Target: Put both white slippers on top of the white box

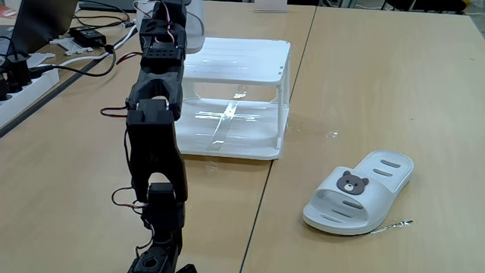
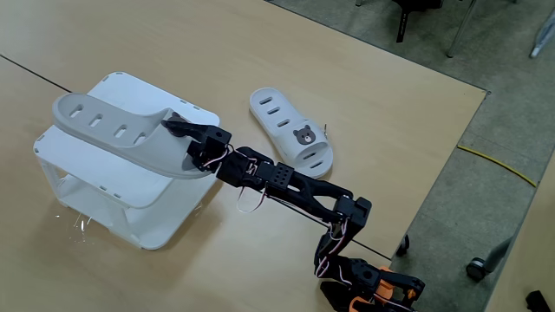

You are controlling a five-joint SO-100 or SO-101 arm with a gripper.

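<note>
One white slipper (image 2: pixel 113 130) is held in the air above the white box (image 2: pixel 130 189), its long axis along the box. My gripper (image 2: pixel 180 130) is at the slipper's strap end, with one black finger over the strap, shut on it. From the low fixed view, the arm (image 1: pixel 155 152) reaches up over the white box (image 1: pixel 246 57), and a bit of that slipper (image 1: pixel 195 26) shows behind the wrist. The other white slipper (image 1: pixel 360 193) rests on the wooden table right of the box with its bear badge up, and from above this slipper (image 2: pixel 290 130) lies just beyond the arm.
A power strip (image 1: pixel 23 80), a black adapter (image 1: pixel 87 35) and cables sit at the table's far left. A thin metal pin (image 1: pixel 390 225) lies beside the loose slipper. The table's edge (image 2: pixel 451 165) drops to a grey floor with a yellow cable (image 2: pixel 499 165).
</note>
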